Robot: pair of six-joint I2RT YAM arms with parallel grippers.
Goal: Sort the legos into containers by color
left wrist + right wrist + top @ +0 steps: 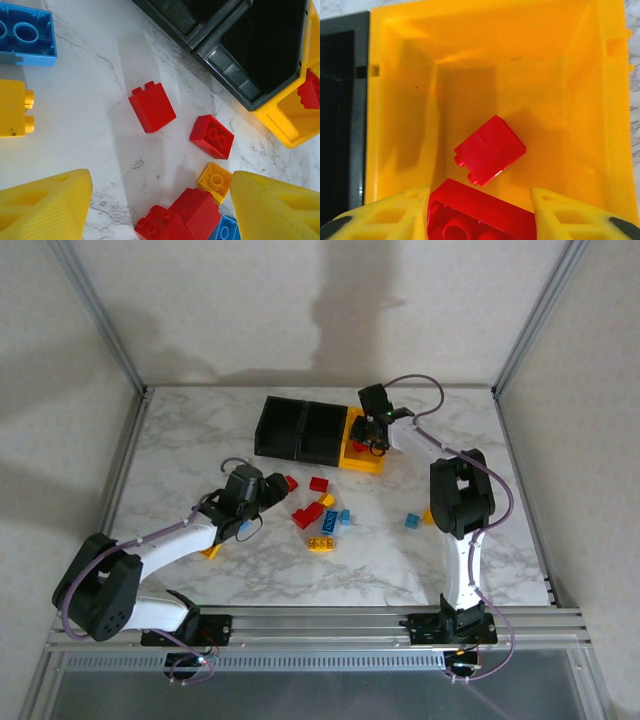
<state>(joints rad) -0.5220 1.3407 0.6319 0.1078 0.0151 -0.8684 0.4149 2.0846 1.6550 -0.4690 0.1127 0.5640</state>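
Lettering on the stud tops is too small and soft to read.

In the right wrist view the right gripper [480, 200] hangs over the yellow bin [400, 100], its jaws closed partway onto a held red brick [480, 215] that touches both yellow fingers [385, 217]. The picture's bottom edge cuts this brick off, so its full shape cannot be told. Beneath it a loose red brick [490, 150] lies on its side on the bin floor. A black bin [340, 110] touches the yellow one, mostly out of frame.

In the left wrist view the left gripper [162, 200] hovers above the marble table [90, 100], jaws wide apart and gripping nothing. Between its fingers, cropped by the bottom edge, sits a red cluster [180, 217] of bricks, with a small yellow brick [216, 180] touching it and a blue corner [227, 232] barely showing. Farther ahead lie a two-stud red brick [151, 106] on its side and a square red brick [211, 136], studs up. An overturned blue brick [25, 32] and a larger yellow brick [12, 107] are cut off at the left edge.

From above, a yellow piece [212, 551] peeks out from under the left arm [170, 540], and an orange piece [428, 515] is half hidden behind the right arm [460, 490].
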